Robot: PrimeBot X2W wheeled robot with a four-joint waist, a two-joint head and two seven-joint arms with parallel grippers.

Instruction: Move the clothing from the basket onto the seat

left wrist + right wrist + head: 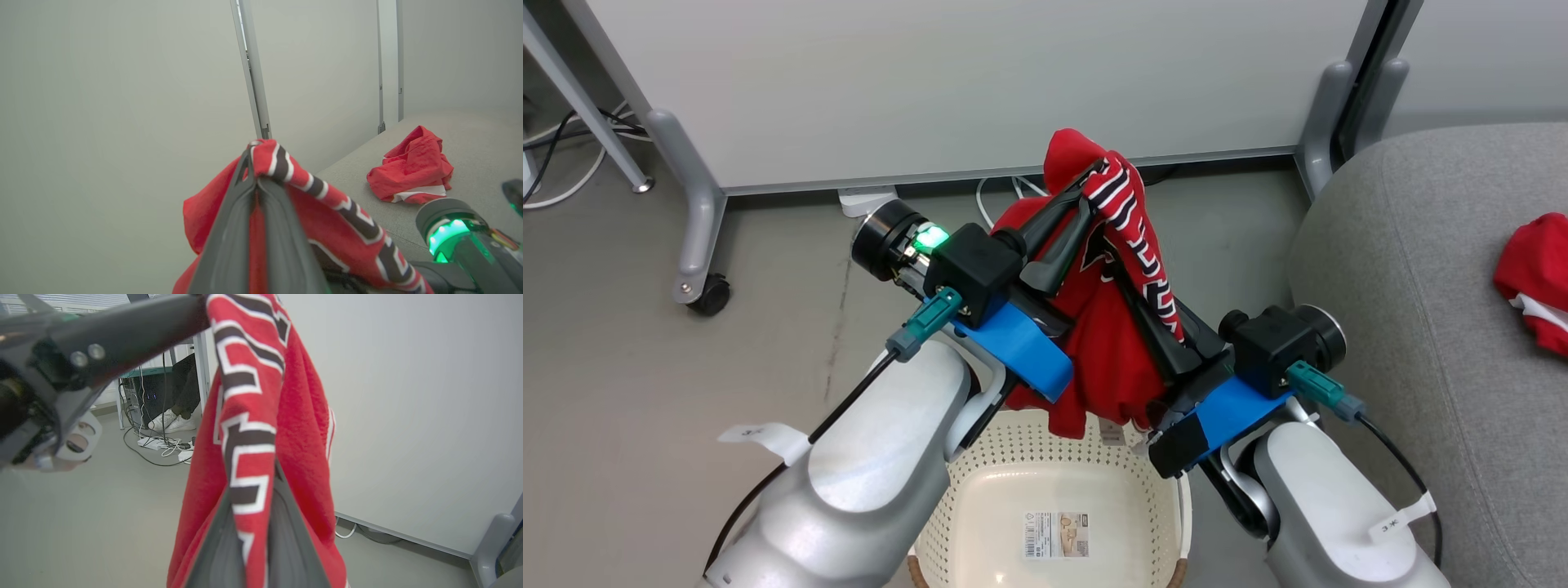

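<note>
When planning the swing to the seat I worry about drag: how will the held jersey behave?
Probably floppy: the jersey hangs in folds from the left gripper and right gripper. Likely light: fingertip pinches carry it. Its hem dangles by the basket and might snag.

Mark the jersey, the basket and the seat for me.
jersey (1098,367), head view, hanging red body.
basket (1013,453), head view, perforated far wall.
seat (1405,286), head view, grey cushion.

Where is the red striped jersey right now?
Middle of the head view: the jersey hangs above the basket, clamped by the left gripper and right gripper, left of the seat.
</note>
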